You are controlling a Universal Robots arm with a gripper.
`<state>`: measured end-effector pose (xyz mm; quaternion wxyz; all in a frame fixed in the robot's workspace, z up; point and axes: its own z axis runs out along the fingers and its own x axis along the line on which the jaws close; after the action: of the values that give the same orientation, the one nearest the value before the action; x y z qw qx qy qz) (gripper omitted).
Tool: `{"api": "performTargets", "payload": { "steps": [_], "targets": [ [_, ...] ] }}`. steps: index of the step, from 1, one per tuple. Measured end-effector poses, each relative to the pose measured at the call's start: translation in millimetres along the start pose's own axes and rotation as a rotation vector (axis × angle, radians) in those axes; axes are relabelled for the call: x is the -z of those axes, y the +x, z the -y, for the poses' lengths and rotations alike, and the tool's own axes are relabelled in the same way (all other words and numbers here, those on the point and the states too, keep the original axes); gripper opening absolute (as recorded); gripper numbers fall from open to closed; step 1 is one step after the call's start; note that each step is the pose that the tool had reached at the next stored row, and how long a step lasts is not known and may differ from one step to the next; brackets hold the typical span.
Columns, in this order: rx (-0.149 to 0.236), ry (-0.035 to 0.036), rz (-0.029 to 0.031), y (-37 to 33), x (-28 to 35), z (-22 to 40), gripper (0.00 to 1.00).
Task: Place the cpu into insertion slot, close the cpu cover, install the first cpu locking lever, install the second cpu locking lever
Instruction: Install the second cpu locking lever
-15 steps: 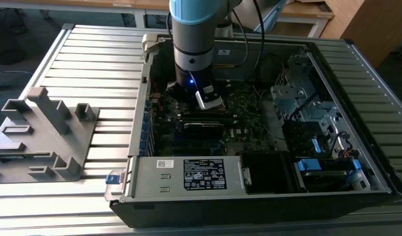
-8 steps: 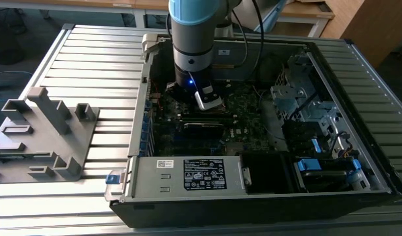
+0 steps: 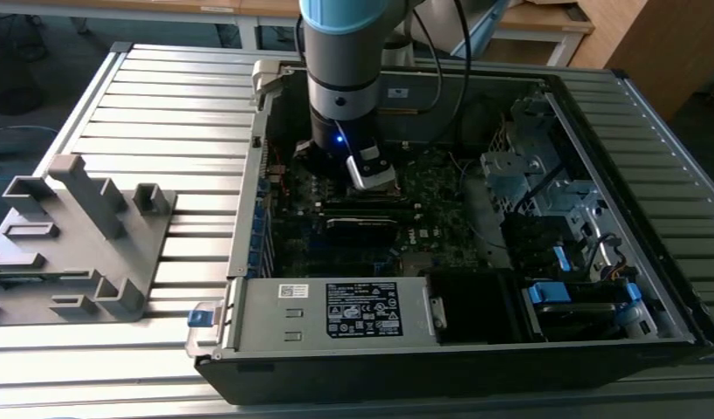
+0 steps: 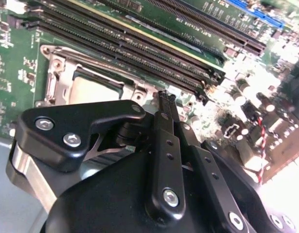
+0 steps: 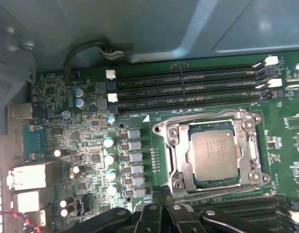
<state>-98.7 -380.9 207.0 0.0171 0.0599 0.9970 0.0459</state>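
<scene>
The cpu (image 5: 215, 154), a dull silver square, lies in the insertion slot (image 5: 184, 175) on the green motherboard. The shiny cpu cover (image 5: 251, 145) is down around it as a frame. In the second wrist view the cpu (image 4: 93, 90) and the cpu cover (image 4: 54, 77) sit just beyond my fingertips. A thin metal lever (image 5: 202, 115) runs along the socket side facing the memory slots. My gripper (image 4: 164, 97) hovers at the socket's edge, its black fingers (image 5: 161, 206) pressed together with nothing visible between them. In the exterior view my gripper (image 3: 328, 170) reaches down inside the computer case.
Long black memory slots (image 5: 188, 87) run beside the socket. Capacitors and ports (image 5: 32, 177) crowd the board on the other side. The case walls (image 3: 252, 218), a drive cage (image 3: 532, 175) and the power supply (image 3: 333, 310) hem the arm in. A grey fixture (image 3: 78, 236) stands outside the case.
</scene>
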Motion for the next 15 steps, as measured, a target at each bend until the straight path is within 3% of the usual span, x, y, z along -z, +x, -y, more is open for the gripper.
{"api": "performTargets", "payload": {
  "steps": [8,12,15],
  "targets": [
    [0.0,0.0001,0.0,-0.7,24.7,-2.3,0.11],
    [0.0,0.0001,-0.0001,-2.3,25.7,-2.6,0.11],
    [0.0,0.0001,-0.0001,-10.4,25.3,-3.6,0.11]
  ]
}}
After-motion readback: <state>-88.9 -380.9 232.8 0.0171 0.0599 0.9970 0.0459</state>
